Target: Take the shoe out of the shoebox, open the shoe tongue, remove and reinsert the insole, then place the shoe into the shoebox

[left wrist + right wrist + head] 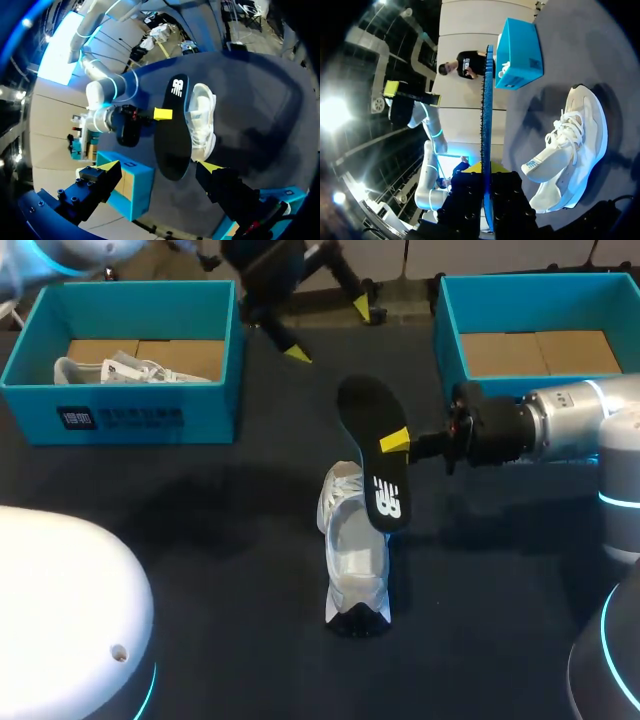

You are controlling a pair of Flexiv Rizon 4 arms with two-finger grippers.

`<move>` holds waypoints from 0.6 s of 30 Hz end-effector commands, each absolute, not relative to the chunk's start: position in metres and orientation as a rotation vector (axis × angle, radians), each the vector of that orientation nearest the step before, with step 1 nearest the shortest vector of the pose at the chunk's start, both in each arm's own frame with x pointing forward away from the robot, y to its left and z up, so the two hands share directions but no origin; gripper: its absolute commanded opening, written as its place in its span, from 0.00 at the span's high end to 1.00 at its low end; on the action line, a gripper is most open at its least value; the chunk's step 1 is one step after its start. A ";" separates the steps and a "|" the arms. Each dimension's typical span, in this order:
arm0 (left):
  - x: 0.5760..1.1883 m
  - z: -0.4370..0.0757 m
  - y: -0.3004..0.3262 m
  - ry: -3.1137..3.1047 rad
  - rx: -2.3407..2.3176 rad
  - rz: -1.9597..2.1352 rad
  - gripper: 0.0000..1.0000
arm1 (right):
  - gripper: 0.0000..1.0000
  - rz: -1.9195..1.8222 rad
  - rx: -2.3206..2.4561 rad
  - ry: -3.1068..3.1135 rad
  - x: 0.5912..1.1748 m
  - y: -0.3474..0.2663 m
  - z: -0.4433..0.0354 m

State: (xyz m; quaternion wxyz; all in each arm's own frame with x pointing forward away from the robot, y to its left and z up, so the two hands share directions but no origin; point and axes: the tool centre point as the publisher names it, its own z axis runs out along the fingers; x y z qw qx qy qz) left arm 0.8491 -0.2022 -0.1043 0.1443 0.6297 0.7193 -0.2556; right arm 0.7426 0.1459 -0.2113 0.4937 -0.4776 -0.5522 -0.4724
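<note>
**Insole out of shoe, held aloft**

White sneaker [355, 560] stands mid-table. Black insole [378, 455] is over its far end, clamped by the right gripper [393, 443]. Beyond are the left shoebox [120, 418], holding a second sneaker [130, 370], and the right shoebox [450, 335]. Left gripper [330, 332] hangs between them, fingers spread, holding nothing.

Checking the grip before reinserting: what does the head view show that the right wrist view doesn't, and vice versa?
Head only: the insole's printed face and the right shoebox. Right wrist only: the insole edge-on between the right claw's fingers, and the shoe's laced side. Both: insole held by that claw, shoe on the table, left shoebox with another shoe inside.
</note>
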 end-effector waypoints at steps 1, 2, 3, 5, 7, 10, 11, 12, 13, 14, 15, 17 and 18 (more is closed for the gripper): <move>0.858 -0.107 -0.216 2.368 2.177 -0.235 0.00 | 1.00 -1.147 -1.158 -1.339 0.742 0.147 -0.212; 0.858 -0.108 -0.216 2.373 2.194 -0.211 0.00 | 1.00 -1.147 -1.158 -1.339 0.742 0.147 -0.212; 0.858 -0.108 -0.217 2.381 2.206 -0.215 0.00 | 1.00 -1.147 -1.158 -1.339 0.742 0.147 -0.212; 0.858 -0.110 -0.217 2.397 2.220 -0.193 0.00 | 1.00 -1.147 -1.158 -1.339 0.742 0.147 -0.212; 0.858 -0.114 -0.219 2.414 2.243 -0.205 0.00 | 1.00 -1.147 -1.158 -1.339 0.742 0.147 -0.212; 0.862 -0.121 -0.223 2.463 2.256 -0.240 0.00 | 1.00 -1.147 -1.158 -1.339 0.742 0.147 -0.212; 0.865 -0.123 -0.225 2.477 2.251 -0.235 0.00 | 1.00 -1.147 -1.158 -1.339 0.742 0.147 -0.212; 0.866 -0.125 -0.225 2.485 2.251 -0.232 0.00 | 1.00 -1.147 -1.158 -1.339 0.742 0.147 -0.212; 0.868 -0.127 -0.227 2.502 2.247 -0.236 0.00 | 1.00 -1.147 -1.158 -1.339 0.742 0.147 -0.212; 0.868 -0.128 -0.228 2.504 2.246 -0.237 0.00 | 1.00 -1.147 -1.158 -1.339 0.742 0.147 -0.212; 0.869 -0.128 -0.229 2.507 2.244 -0.225 0.00 | 1.00 -1.147 -1.158 -1.339 0.742 0.147 -0.212; 0.868 -0.127 -0.233 2.498 2.243 -0.207 0.00 | 1.00 -1.147 -1.158 -1.339 0.742 0.147 -0.212; 0.868 -0.126 -0.235 2.488 2.247 -0.188 0.00 | 1.00 -1.147 -1.158 -1.339 0.742 0.147 -0.212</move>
